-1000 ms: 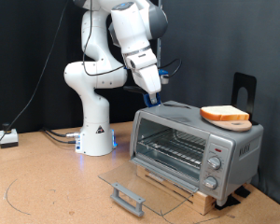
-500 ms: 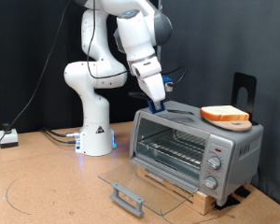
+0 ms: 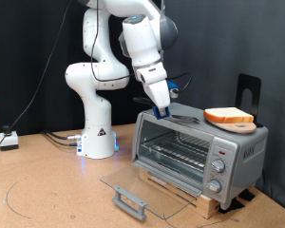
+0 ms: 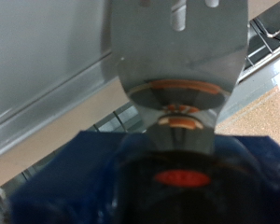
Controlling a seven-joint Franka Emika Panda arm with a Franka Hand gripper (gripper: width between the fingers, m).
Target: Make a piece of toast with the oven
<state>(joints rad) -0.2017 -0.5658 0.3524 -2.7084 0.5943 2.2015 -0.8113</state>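
The oven (image 3: 195,150) stands on a wooden board at the exterior view's right. Its glass door (image 3: 147,185) is folded down flat and the wire rack inside is bare. The piece of toast (image 3: 228,116) lies on a round tan plate (image 3: 239,125) on the oven's top, at its right end. My gripper (image 3: 162,108), with blue fingers, is over the left end of the oven's top. It is shut on a metal spatula (image 4: 182,47), whose slotted blade reaches out along the oven top (image 3: 186,115) toward the toast.
The arm's white base (image 3: 97,133) stands left of the oven. A black stand (image 3: 247,90) rises behind the oven at the right. Cables and a small box (image 3: 8,141) lie at the far left. The door handle (image 3: 129,201) juts toward the table's front.
The gripper with the spatula has moved a little to the exterior view's right and down, closer to the oven's top. The toast and oven have not moved.
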